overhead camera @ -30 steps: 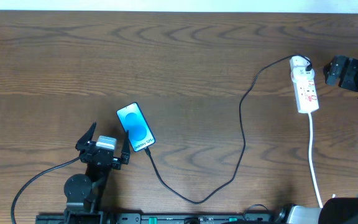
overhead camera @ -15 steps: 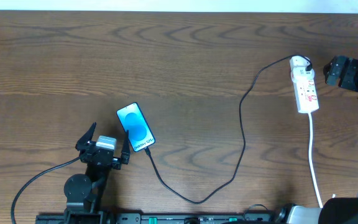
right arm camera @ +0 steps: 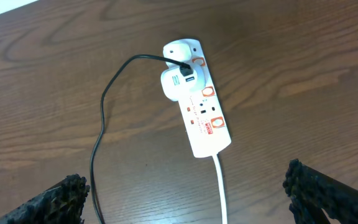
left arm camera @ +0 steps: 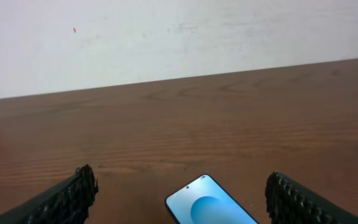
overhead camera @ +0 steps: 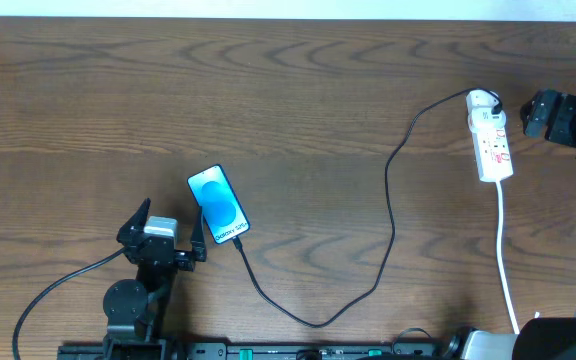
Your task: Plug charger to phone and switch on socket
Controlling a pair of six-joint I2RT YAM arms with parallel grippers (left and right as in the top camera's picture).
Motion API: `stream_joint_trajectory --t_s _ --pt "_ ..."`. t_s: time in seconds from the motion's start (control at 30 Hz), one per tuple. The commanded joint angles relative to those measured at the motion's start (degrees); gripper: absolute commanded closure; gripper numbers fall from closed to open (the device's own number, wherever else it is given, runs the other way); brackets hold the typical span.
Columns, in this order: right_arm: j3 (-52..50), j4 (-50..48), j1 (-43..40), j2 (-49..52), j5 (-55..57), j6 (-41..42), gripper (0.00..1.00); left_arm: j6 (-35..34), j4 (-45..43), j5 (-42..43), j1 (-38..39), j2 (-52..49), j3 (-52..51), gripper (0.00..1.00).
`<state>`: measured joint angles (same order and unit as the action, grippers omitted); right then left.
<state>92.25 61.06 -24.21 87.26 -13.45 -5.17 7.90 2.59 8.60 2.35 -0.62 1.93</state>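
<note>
The charger seems plugged into the phone; the left gripper and right gripper stand apart, empty. Next, the right one must press the socket switch.

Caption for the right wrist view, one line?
Open right gripper faces the socket, the charger plugged into its white adapter.

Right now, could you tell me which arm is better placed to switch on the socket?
Right. The right arm sits just beside the socket, jaws open, with it centred in its wrist view. The left arm is by the phone, far across the table.
</note>
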Motion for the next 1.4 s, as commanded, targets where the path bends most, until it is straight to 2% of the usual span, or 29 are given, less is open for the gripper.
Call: stream_joint_trajectory --t_s 0.0,0.23,0.5,0.77,0.83,1.37 --pt "0.9 0.1 -0.1 -0.2 -0.2 0.4 0.01 -4.9 1.2 -1.8 -0.3 0.3 -1.7 0.11" --pt "0.9 0.1 -0.1 -0.2 -0.2 0.4 0.01 -5.5 1.2 -2.2 -0.3 0.3 -1.7 0.11" --pt "0.9 0.1 -0.1 -0.3 -0.2 0.4 0.01 1.3 1.2 -1.3 -0.3 0.3 -1.7 0.11" --pt "0.9 0.1 -0.1 -0.2 -0.2 0.4 0.01 1.5 1.2 -1.3 -0.3 0.3 -1.7 0.11" --pt "0.9 0.1 -0.1 -0.2 -0.2 0.4 0.01 -0.9 0.9 -0.5 -0.3 0.4 -1.7 0.11" --pt "0.9 0.1 -0.1 -0.2 -0.2 0.4 0.01 -0.9 0.8 -0.5 -0.3 0.4 -1.7 0.11"
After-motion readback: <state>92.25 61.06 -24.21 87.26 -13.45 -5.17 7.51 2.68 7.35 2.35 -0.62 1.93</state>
